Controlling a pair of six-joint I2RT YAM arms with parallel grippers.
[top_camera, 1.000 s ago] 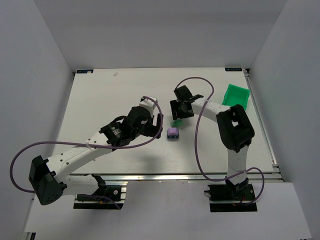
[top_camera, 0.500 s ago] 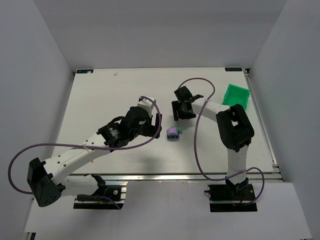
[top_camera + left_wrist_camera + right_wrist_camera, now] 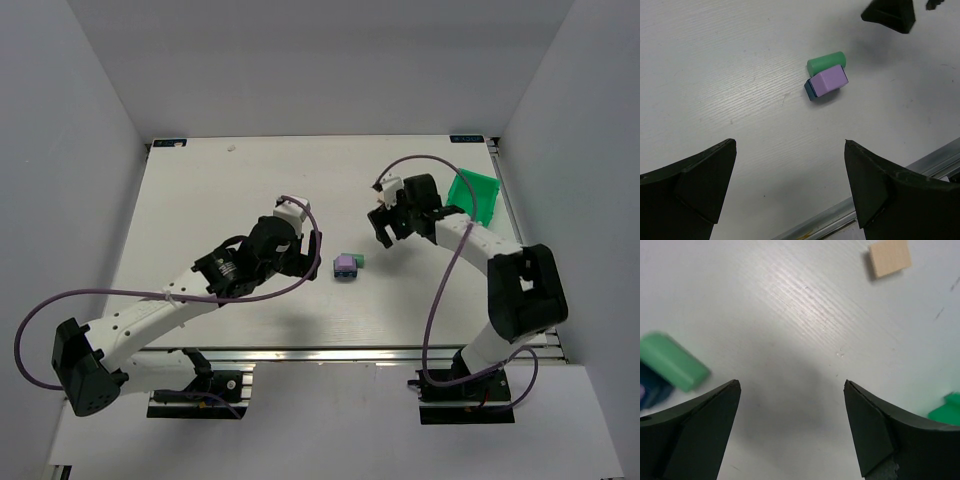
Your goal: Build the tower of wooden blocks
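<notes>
A lilac purple block (image 3: 827,80) rests on a dark blue block (image 3: 810,91) mid-table, seen from above as a small stack (image 3: 345,264). A mint green block (image 3: 826,62) lies on its side against that stack; it also shows blurred in the right wrist view (image 3: 672,362). A cream block (image 3: 890,257) lies flat by itself farther off. My left gripper (image 3: 318,255) hovers just left of the stack, open and empty (image 3: 789,145). My right gripper (image 3: 383,230) is up and to the right of the stack, open with nothing between its fingers (image 3: 790,382).
A bright green plastic bin (image 3: 470,192) stands at the right side of the table, its corner in the right wrist view (image 3: 947,410). The metal rail (image 3: 920,167) of the table's near edge runs below the left gripper. Purple cables loop off both arms.
My right gripper has opened wide, left the mint green block beside the stack, and drawn back to the right as its arm swung outward. The left gripper barely moved.
</notes>
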